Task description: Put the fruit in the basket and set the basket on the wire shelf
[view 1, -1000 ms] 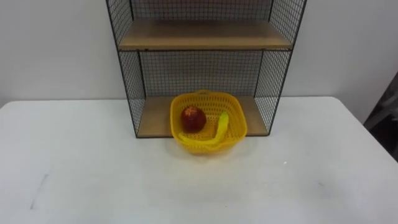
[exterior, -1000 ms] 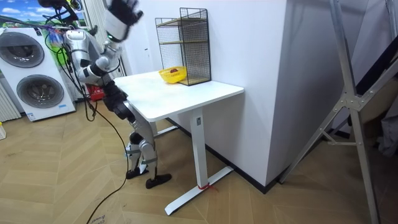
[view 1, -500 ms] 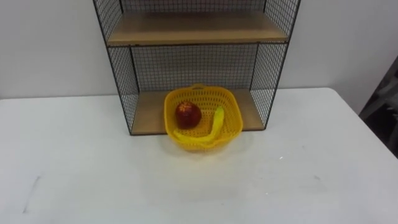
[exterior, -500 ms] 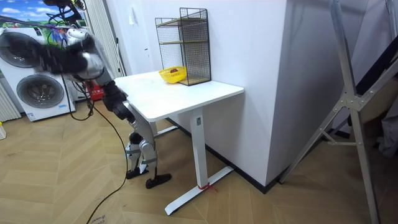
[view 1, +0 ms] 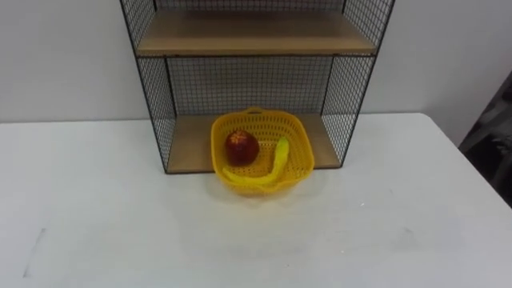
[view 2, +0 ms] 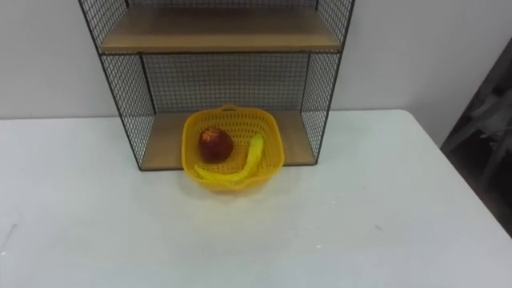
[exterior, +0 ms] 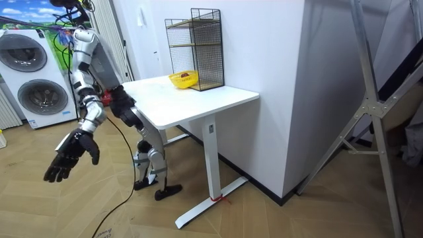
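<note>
On the white table (view 1: 120, 232), the basket (view 1: 299, 162) with apple (view 1: 241, 147) and banana (view 1: 278, 158) sits at the wire shelf (view 1: 248, 34), my right hand (exterior: 68, 153) hanging loose and open.

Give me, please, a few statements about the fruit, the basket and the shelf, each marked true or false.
1. The red apple lies in the yellow plastic mesh basket. True.
2. The yellow-green banana lies on the white table. False: it lies in the basket beside the apple.
3. The basket stands on the upper board of the black wire shelf. False: it sits on the lower board, its front sticking out over the table.
4. The wire shelf stands at the table's back edge. True.
</note>
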